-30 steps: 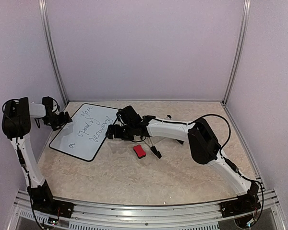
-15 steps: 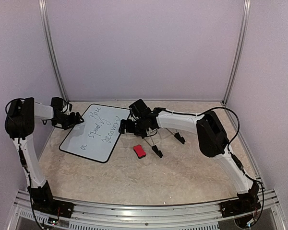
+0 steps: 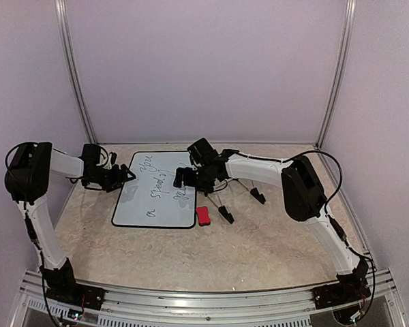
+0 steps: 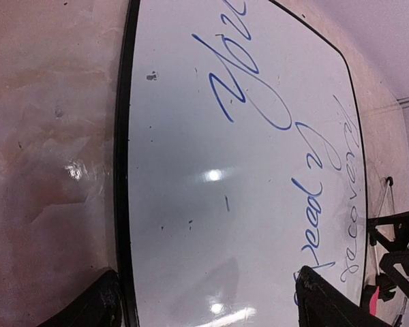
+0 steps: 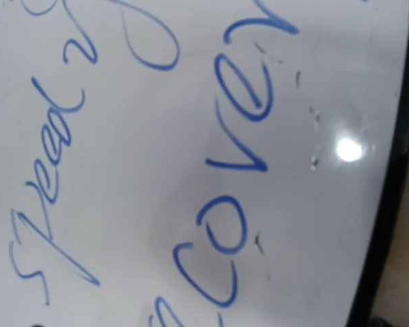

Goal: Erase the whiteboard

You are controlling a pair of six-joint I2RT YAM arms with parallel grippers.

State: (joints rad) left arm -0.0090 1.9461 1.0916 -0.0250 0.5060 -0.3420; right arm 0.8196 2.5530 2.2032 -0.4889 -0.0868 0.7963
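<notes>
The whiteboard (image 3: 133,201) is lying flat on the left-centre of the table (image 3: 259,238), with blue handwriting (image 4: 249,102) being displayed across it.
Its left rim is being straddled by the left gripper (image 3: 126,176), jaws spread wide, nothing held. Its right edge is being overhung by the right gripper (image 3: 180,178), likewise spread wide. A red eraser (image 3: 204,216) is sitting just beside the near-right corner.

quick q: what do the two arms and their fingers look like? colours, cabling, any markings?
Both look alike. The left arm and right arm have smooth white tubular links, bulky black joint housings and black bases. Thin black cables loop out near each elbow. The left gripper and right gripper are all black. The left wrist view shows matte black fingers. No markings are legible.
</notes>
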